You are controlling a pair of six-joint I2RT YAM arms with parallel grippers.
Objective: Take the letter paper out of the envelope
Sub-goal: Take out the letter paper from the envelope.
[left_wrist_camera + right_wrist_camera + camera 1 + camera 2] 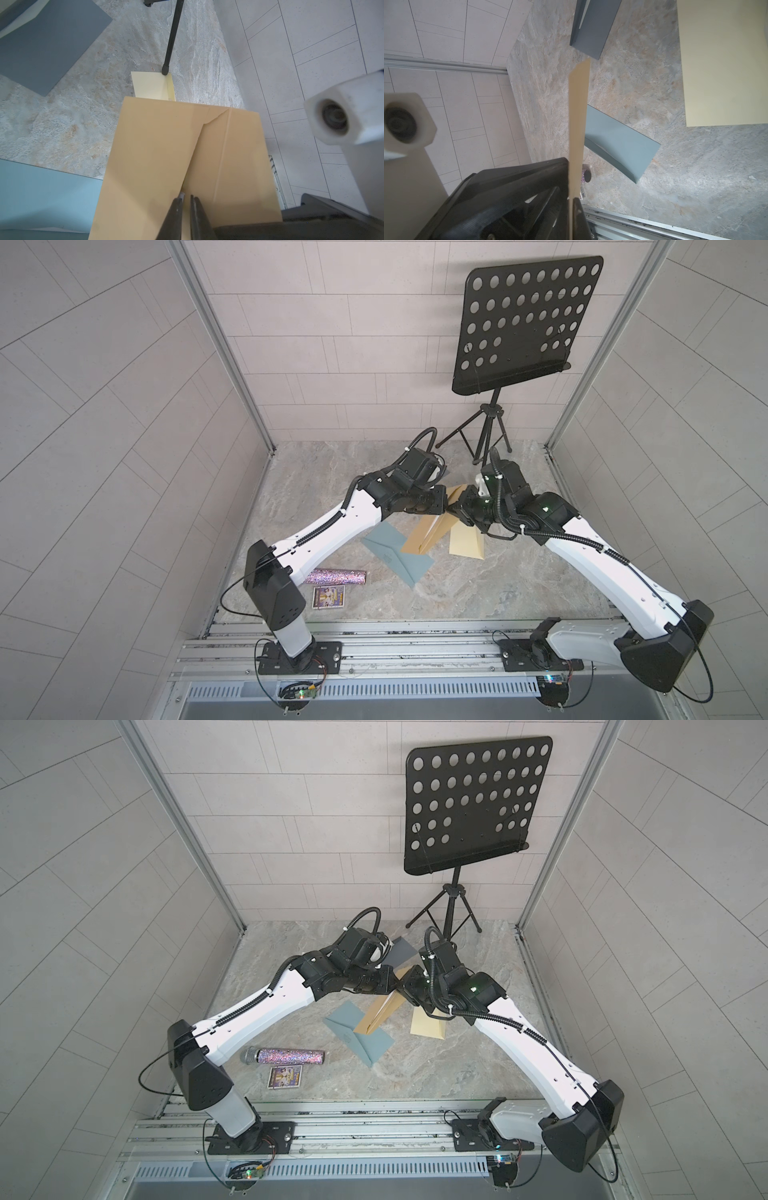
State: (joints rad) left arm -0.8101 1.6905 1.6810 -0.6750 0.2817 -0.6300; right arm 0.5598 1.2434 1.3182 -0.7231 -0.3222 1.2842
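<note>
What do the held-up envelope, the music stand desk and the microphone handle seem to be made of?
The envelope: matte tan paper, kraft-like, with sharp creases.
The music stand desk: probably black painted sheet metal; thin, with punched round holes.
The microphone handle: glitter or rhinestone covering; it sparkles, core hidden.

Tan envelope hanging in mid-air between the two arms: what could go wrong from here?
1. The right gripper pinches the tan envelope only by its edge; a pull might slide it loose onto the table.
2. The left gripper, nearly closed at the flap seam, may pinch envelope rather than letter, only a white strip of which shows; pulling could tear it.
</note>
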